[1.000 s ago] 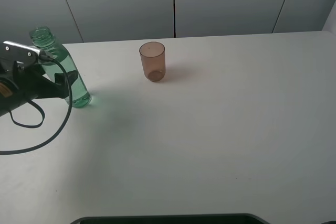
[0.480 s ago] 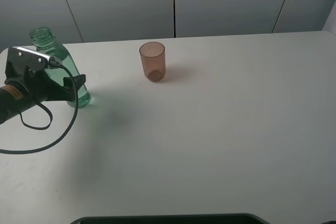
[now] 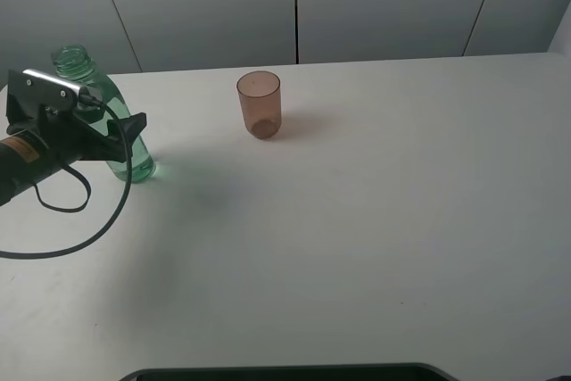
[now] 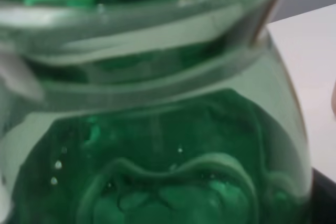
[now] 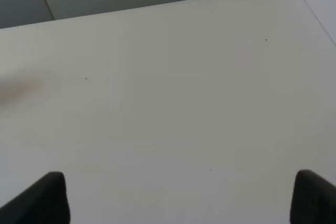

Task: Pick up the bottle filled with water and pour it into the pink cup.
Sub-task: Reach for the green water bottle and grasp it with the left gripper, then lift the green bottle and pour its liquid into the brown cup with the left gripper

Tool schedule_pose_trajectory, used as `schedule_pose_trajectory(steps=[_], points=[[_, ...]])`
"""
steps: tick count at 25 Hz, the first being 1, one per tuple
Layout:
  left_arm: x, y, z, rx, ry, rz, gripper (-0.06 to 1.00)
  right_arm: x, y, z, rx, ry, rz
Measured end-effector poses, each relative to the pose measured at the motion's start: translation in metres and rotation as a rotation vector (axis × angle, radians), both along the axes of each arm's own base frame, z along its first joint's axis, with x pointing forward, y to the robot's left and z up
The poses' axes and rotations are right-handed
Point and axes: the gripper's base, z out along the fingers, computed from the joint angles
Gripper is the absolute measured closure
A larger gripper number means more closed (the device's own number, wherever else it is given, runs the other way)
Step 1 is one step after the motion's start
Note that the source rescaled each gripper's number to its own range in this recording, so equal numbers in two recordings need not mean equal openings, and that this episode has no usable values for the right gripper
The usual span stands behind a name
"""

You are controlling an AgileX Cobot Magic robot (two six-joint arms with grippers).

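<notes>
Change: our left jaws move level to straddle the green-tinted plastic bottle (image 3: 134,158); closure we cannot tell.
Right jaws: wide.
Next: lift.

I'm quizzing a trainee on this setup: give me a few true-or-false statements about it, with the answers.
1. The bottle has no cap. True.
2. The cup lies on its side. False: it stands upright.
3. The bottle stands on the table. True.
4. The right gripper holds the cup. False: its jaws are open over bare table.
5. The cup touches the bottle. False: they stand apart.
</notes>
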Motion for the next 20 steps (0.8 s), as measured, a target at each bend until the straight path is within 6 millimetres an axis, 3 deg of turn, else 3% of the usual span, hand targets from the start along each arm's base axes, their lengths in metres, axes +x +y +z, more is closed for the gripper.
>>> schedule_pose_trajectory(steps=[1,2,3,4,5,20], points=[[0.0000,0.0000,0.0000,0.000,0.000,0.000,0.03,0.0000,0.0000,0.0000,0.000,0.000,0.000],[0.0000,0.0000,0.0001,0.000,-0.001,0.000,0.12,0.0000,0.0000,0.0000,0.000,0.000,0.000],[0.0001,0.0000,0.0004,-0.002,-0.004,0.000,0.33,0.0000,0.0000,0.0000,0.000,0.000,0.000],[0.0001,-0.0001,0.0006,-0.003,-0.006,0.000,0.78,0.0000,0.0000,0.0000,0.000,0.000,0.000],[0.0001,-0.0003,0.0007,-0.004,-0.007,-0.003,0.91,0.0000,0.0000,0.0000,0.000,0.000,0.000],[-0.0005,-0.0014,0.0007,-0.036,0.011,-0.006,0.91,0.0000,0.0000,0.0000,0.000,0.000,0.000]])
